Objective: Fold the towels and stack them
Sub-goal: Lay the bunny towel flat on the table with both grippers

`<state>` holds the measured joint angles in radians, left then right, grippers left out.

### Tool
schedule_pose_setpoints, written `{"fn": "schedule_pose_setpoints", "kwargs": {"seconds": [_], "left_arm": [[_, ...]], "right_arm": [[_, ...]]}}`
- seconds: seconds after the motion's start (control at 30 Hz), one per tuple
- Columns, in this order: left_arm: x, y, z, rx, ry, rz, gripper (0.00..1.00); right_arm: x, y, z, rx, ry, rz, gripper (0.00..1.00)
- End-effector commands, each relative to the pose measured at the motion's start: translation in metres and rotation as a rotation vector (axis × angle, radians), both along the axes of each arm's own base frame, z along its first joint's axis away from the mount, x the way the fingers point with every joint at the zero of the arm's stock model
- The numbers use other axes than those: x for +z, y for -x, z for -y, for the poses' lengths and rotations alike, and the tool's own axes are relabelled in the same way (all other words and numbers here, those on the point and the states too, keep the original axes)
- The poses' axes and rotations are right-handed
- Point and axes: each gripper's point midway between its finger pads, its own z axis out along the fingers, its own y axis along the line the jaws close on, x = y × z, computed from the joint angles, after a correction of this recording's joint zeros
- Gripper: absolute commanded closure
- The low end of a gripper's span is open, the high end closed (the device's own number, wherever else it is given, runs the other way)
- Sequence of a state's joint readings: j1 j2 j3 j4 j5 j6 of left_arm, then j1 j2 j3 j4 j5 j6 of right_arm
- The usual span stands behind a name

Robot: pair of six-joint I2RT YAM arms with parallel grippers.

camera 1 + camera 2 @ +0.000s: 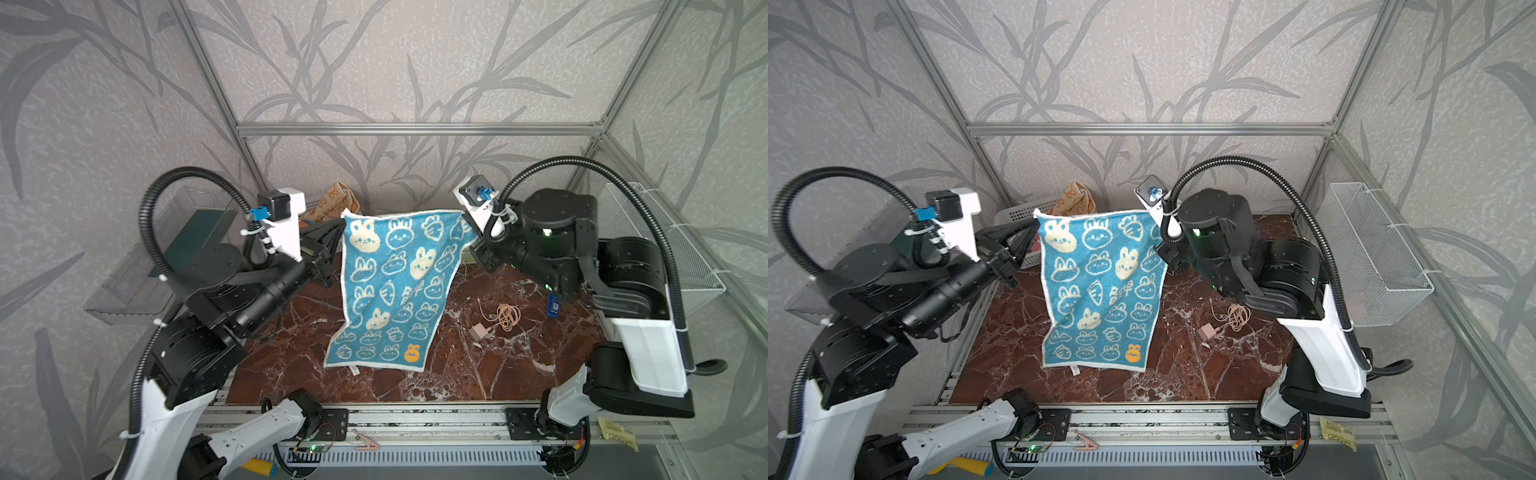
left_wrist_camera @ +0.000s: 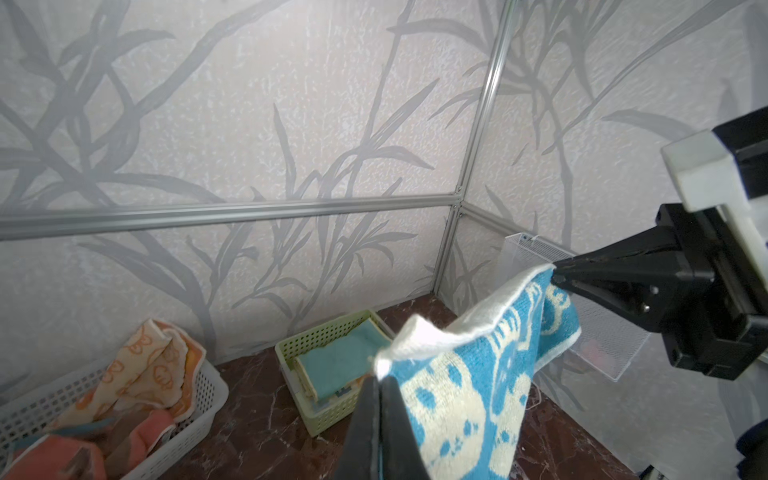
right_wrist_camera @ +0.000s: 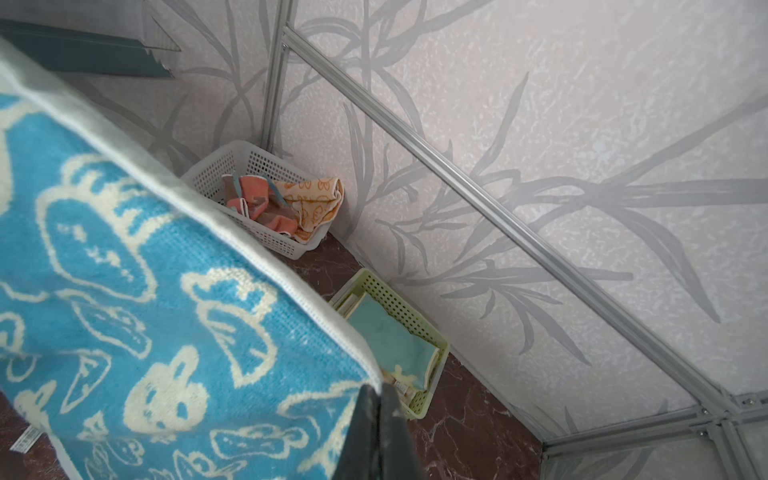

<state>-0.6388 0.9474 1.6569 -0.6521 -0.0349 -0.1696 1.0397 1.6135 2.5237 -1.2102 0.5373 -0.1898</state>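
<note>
Left gripper [image 2: 380,374] clamped on one top corner of blue terry towel with cream bunny print [image 1: 390,291]; right gripper [image 3: 378,390] clamped on other corner. Towel hangs spread above middle of red-brown marble bench [image 1: 478,365], not yet folded. At bench's back edge: green perforated basket [image 2: 328,409] holds folded towels [image 2: 332,361], apparently done; white perforated basket [image 2: 199,399] holds crumpled orange and coral towels [image 2: 153,370], yet to fold.

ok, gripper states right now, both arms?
Left gripper: shut on the blue bunny towel, one top corner.
Right gripper: shut on the same towel, other top corner.
</note>
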Motion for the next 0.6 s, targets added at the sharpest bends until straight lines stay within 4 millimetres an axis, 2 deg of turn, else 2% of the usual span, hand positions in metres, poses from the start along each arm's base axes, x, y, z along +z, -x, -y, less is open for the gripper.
{"fn": "schedule_pose_setpoints", "kwargs": {"seconds": [0.0, 0.13, 0.27, 0.33, 0.43, 0.57], "left_arm": [[-0.057, -0.043, -0.016, 0.166, -0.068, -0.163, 1.00], [-0.128, -0.105, -0.038, 0.203, 0.075, -0.352, 1.00], [-0.211, -0.167, -0.044, 0.219, 0.105, -0.466, 1.00], [-0.248, -0.190, -0.047, 0.231, 0.110, -0.513, 1.00], [-0.290, -0.214, -0.054, 0.264, 0.113, -0.564, 1.00], [-0.324, -0.226, -0.060, 0.292, 0.106, -0.613, 1.00]], "right_arm": [[-0.053, -0.038, -0.014, 0.028, 0.005, -0.193, 1.00], [-0.146, -0.102, -0.049, 0.056, 0.024, -0.426, 1.00], [-0.231, -0.161, -0.071, 0.040, 0.038, -0.585, 1.00], [-0.265, -0.178, -0.085, 0.056, 0.044, -0.650, 1.00], [-0.309, -0.189, -0.109, 0.110, 0.056, -0.745, 1.00], [-0.355, -0.196, -0.137, 0.158, 0.034, -0.843, 1.00]]}}
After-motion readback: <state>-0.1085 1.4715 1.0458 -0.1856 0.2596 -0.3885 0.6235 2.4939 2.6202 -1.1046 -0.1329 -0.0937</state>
